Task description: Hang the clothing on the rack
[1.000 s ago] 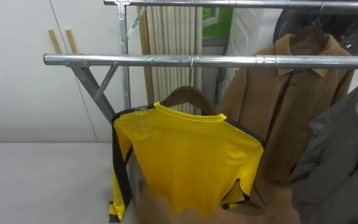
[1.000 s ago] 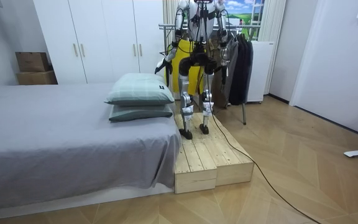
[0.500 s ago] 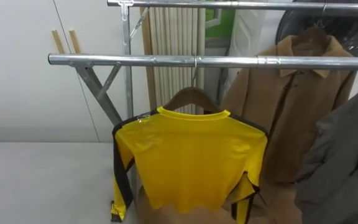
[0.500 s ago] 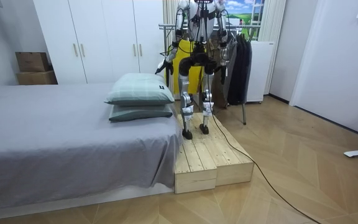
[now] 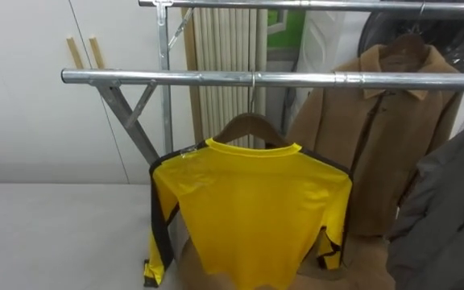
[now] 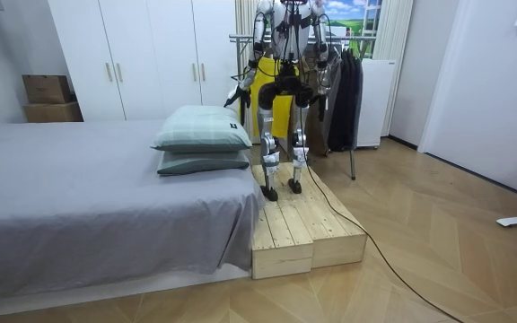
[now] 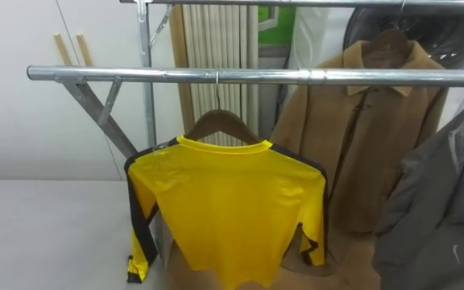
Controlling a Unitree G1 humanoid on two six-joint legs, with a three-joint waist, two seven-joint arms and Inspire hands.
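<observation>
Quick update from my end of the feed. The yellow shirt point(image 5: 252, 213) is up on the rack: it sits on a wooden hanger point(image 5: 250, 126), and the hanger's hook is over the front rail point(image 5: 296, 79). The shirt hangs square to the head camera, with dark trim along the shoulders and down the sleeves, and nothing is touching it. To its right there's a tan coat point(image 5: 377, 137), which looks to hang from the higher back rail point(image 5: 312, 5). A grey jacket point(image 5: 449, 217) at the right edge overlaps the coat's lower side. The shirt is just beside the coat but I can't say whether they touch.

In the room view the robot stands upright on a wooden platform point(image 6: 308, 229) at the foot of the bed point(image 6: 88, 197), facing the rack with its back to that camera. The yellow of the shirt peeks out around its hips. Its left hand point(image 6: 232, 95) is down and out to the room view's left, above the stacked pillows point(image 6: 203, 127). Its right hand point(image 6: 324, 82) is low on the other side, against the dark clothes. Both are too small for me to tell if they're released or clenched, but neither one is on the shirt.
</observation>
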